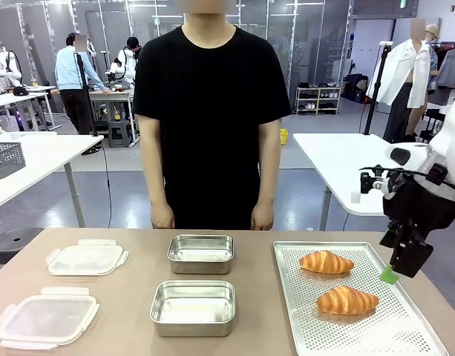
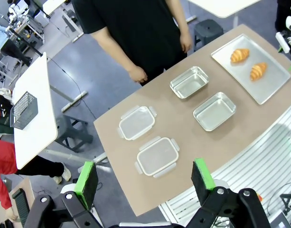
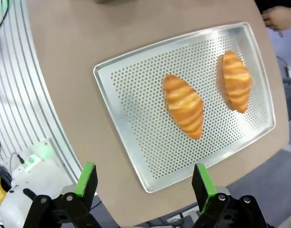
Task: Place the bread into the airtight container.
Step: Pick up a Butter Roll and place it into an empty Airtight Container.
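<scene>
1. The far golden-brown croissant (image 1: 326, 261) and the near golden-brown croissant (image 1: 347, 300) lie apart on the perforated silver metal tray (image 1: 383, 334).
2. The right gripper (image 3: 143, 178) hovers over the tray, jaws spread, empty.
3. The left gripper (image 2: 143, 175): jaws spread, empty.

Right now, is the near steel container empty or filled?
Empty: the near steel container shows a bare bottom; the far croissant and the near croissant both lie on the perforated tray.

Centre frame: you get a clear lane of bare table (image 1: 257, 297) between the near container (image 1: 193, 328) and far container (image 1: 201, 268) and the perforated tray (image 1: 361, 337) at right. Near lid (image 1: 47, 319) and far lid (image 1: 86, 259) crowd lower left; a person (image 1: 212, 111) blocks the table's far edge.
</scene>
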